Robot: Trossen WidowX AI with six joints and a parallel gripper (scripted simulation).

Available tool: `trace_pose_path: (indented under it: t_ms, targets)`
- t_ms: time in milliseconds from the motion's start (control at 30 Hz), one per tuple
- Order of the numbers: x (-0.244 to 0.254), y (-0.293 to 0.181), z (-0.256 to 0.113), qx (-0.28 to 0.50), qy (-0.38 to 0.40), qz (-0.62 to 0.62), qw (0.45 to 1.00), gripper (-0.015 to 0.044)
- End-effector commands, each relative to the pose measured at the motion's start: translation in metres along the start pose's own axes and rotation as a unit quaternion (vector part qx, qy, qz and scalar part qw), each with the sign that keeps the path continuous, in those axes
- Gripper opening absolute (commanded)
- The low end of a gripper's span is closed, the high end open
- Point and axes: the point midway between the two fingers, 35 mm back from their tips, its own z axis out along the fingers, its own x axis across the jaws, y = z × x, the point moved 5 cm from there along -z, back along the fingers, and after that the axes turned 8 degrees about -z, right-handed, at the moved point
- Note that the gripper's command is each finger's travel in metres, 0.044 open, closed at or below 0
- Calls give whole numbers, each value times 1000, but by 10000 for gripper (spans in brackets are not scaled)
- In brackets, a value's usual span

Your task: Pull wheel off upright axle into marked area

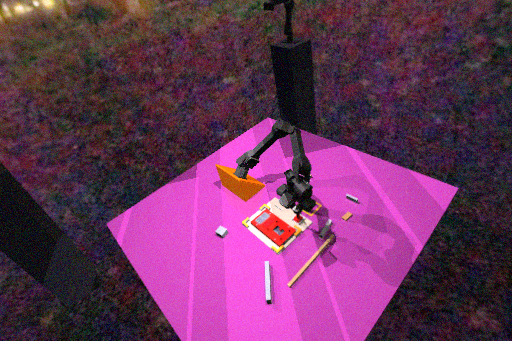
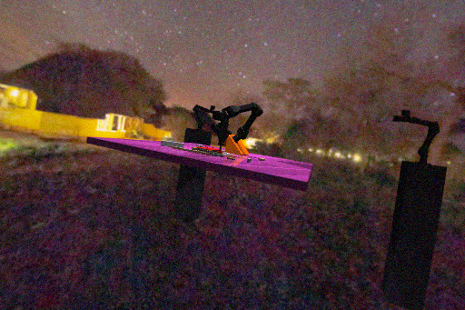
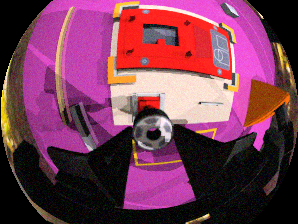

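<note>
The wheel [image 3: 153, 131], dark with a pale spoked face and a dark centre hole, is between the fingertips in the wrist view. My gripper [image 3: 152, 129] [image 1: 297, 209] [image 2: 221, 148] is shut on it, pointing down. The wheel stands over the red base [image 3: 149, 102] [image 1: 298, 218] on the cream board [image 3: 172, 100] [image 1: 275, 204]. The axle is hidden, so I cannot tell whether the wheel is clear of it. The marked area, a yellow outline [image 3: 160, 162] [image 1: 319, 204], lies beside the board and is partly hidden by the fingers.
A red panel [image 1: 267, 224] [image 3: 200, 50] lies on the board between yellow corners. An orange wedge [image 1: 242, 188] [image 3: 265, 100] stands beside the board. A grey bar [image 1: 325, 228], a wooden stick [image 1: 310, 263], a white bar [image 1: 268, 282] and several small blocks lie around.
</note>
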Motion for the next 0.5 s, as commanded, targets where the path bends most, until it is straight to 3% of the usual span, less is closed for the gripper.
trace_pose_path:
  t_ms: [0, 267, 467]
  targets:
    - [0, 0, -3, -2, -1, -3, 1000, 0]
    - [-2, 0, -36, -2, -1, -2, 1000, 0]
    - [-5, -13, -30, -1, -1, 2, 1000, 0]
